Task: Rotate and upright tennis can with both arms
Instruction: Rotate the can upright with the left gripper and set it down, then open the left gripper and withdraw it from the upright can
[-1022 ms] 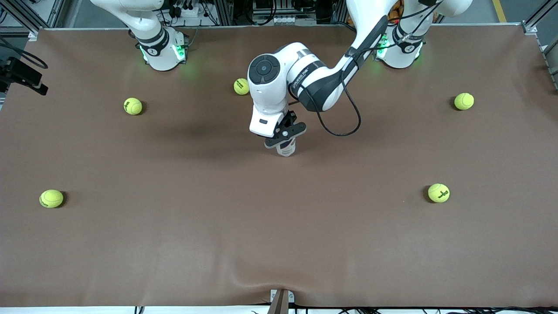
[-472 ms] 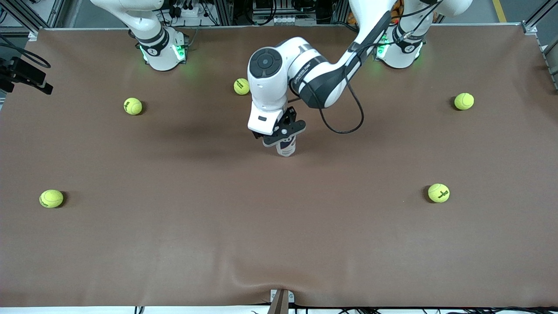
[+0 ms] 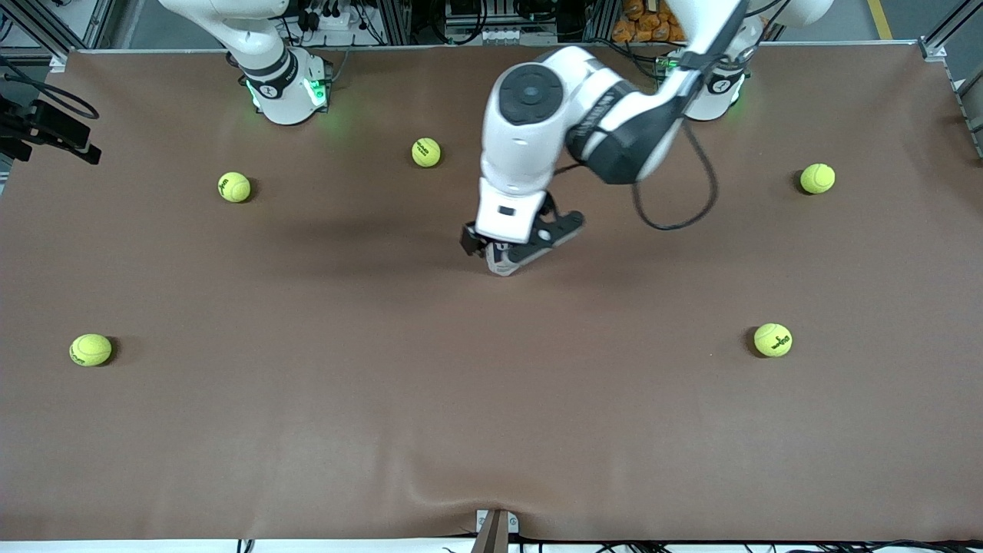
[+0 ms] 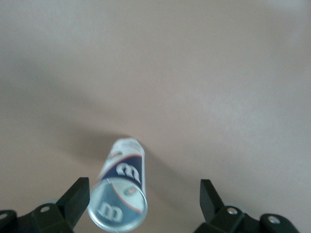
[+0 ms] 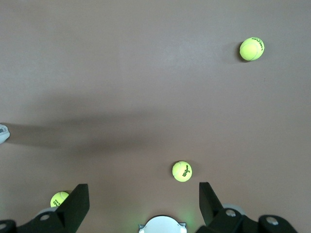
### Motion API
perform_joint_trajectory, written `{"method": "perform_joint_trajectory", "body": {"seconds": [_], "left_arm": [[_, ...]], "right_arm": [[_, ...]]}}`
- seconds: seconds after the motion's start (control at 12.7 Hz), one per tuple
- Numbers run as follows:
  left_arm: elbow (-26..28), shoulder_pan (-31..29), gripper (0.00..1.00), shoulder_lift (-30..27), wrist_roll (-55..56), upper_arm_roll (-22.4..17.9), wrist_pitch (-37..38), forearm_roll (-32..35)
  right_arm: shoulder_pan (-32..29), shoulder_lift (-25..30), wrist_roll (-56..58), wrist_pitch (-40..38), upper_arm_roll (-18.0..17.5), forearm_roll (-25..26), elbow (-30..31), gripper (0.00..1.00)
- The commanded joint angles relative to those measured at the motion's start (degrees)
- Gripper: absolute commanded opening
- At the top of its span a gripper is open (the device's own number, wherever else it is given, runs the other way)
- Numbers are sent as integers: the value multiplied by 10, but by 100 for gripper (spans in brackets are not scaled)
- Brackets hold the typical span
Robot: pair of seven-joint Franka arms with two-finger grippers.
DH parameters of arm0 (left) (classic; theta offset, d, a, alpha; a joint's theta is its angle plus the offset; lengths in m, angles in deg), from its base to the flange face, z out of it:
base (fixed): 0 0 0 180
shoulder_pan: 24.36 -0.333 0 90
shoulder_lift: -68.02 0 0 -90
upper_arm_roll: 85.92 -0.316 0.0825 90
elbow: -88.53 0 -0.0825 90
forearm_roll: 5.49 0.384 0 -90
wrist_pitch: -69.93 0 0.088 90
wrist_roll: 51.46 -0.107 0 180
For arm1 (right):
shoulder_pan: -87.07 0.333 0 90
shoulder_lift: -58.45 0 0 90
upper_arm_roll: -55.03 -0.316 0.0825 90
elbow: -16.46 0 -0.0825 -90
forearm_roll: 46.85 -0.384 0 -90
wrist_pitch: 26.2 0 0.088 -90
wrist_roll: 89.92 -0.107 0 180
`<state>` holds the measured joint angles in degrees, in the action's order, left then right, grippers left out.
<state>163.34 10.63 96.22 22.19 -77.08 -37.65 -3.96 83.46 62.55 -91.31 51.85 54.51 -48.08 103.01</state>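
across the front view, the brown cloth-covered table (image 3: pixel 307 399) carries five yellow-green felt tennis balls: one near the right arm's base (image 3: pixel 426 152), one at that ball's eight o'clock (image 3: pixel 234 187), one low toward the right arm's end (image 3: pixel 91 349), one toward the left arm's end (image 3: pixel 817 178), and one at that ball's seven o'clock, nearer the camera (image 3: pixel 772 339). near the table's middle, the slim white and dark-blue tennis can (image 3: pixel 501 263) stands on the cloth, mostly covered by the left arm's black two-finger gripper (image 3: pixel 516 247), which hangs over it. whether the can is gripped cannot be judged from here. the right arm's gripper shows at the far left edge of this view; that arm's base shows too, and the arm waits.

from the left wrist view, the hidden part comes clear: the can (image 4: pixel 120 194) stands upright, its clear round lid with a white "w" toward the camera, its foot on the cloth. the left gripper (image 4: pixel 145 200) has its fingers (image 4: pixel 76 196) spread wide, the can just beside one finger and well apart from the other; whether it touches that finger is unclear.

from the right wrist view, the right gripper (image 5: pixel 144 204) hangs high over the table with its fingers (image 5: pixel 209 201) wide apart, holding nothing. three balls show below it (image 5: pixel 251 48) (image 5: pixel 181 171) (image 5: pixel 59 199), and the can is a white sliver at nine o'clock (image 5: pixel 3 133).
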Motion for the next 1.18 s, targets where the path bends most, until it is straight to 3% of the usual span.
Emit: {"method": "perform_joint_trajectory", "body": {"seconds": [0.0, 1.1], "left_arm": [[5, -46, 100, -33, -103, 1, 36, -6], [12, -319, 100, -84, -630, 15, 106, -6]], "right_arm": [[-2, 0, 5, -5, 0, 10, -3, 100], [-3, 0, 5, -4, 2, 11, -4, 100]]}}
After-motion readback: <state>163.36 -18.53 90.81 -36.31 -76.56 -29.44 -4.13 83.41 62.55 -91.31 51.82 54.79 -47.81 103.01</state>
